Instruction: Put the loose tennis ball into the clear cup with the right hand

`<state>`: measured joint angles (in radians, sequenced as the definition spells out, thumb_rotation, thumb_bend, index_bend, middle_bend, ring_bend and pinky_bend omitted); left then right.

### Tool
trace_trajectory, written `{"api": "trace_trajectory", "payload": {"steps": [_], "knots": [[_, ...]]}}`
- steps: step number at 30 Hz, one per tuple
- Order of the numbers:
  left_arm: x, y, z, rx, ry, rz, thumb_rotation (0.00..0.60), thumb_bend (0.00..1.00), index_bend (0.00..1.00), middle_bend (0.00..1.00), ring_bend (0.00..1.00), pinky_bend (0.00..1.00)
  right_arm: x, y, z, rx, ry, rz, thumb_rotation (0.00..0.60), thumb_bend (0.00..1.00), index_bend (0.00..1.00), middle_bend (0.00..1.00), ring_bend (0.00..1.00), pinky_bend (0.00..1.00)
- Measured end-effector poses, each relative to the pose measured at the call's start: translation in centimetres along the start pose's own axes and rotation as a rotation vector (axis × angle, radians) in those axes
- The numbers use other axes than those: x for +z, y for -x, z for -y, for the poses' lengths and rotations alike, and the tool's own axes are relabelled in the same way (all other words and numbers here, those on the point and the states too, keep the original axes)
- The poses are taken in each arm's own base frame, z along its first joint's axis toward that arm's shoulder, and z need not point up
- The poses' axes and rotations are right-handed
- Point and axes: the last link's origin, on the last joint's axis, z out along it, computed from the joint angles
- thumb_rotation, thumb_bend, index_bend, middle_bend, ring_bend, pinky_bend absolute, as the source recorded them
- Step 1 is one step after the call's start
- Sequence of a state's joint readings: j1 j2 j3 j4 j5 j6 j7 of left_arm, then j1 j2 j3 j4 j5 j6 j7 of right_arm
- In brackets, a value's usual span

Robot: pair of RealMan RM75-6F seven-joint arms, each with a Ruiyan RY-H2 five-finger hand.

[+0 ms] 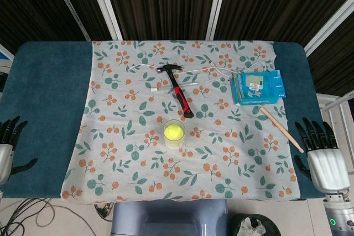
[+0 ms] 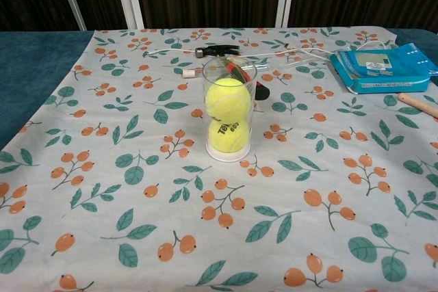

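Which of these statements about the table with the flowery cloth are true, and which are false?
1. The clear plastic cup holds two yellow tennis balls, one stacked on the other. True.
2. The white robotic right hand grips the cup. False: it is off at the table's right edge, fingers apart, holding nothing.
3. The red-handled hammer lies on the cloth beyond the cup. True.
4. The blue packet sits inside the cup. False: it lies flat near the far right corner.
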<state>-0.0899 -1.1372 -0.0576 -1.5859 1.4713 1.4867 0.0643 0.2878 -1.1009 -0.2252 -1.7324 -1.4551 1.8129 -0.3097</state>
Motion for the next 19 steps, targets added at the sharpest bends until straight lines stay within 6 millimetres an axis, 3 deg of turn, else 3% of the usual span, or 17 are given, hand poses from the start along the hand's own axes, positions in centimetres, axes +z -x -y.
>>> {"api": "trace_trajectory", "payload": {"steps": [4,19], "knots": [[0.1,0.2,0.0,0.006,0.003,0.011,0.600,0.09,0.11,0.00,0.00,0.00,-1.4,1.6,-1.1,0.005,0.041,0.039,0.600,0.39,0.00,0.05,0.07,0.05],[-0.5,0.1,-1.2,0.011,0.079,-0.006,0.600,0.09,0.12,0.00,0.00,0.00,-0.9,2.5,-1.4,0.023,0.071,0.020,0.600,0.39,0.00,0.05,0.07,0.05]]}}
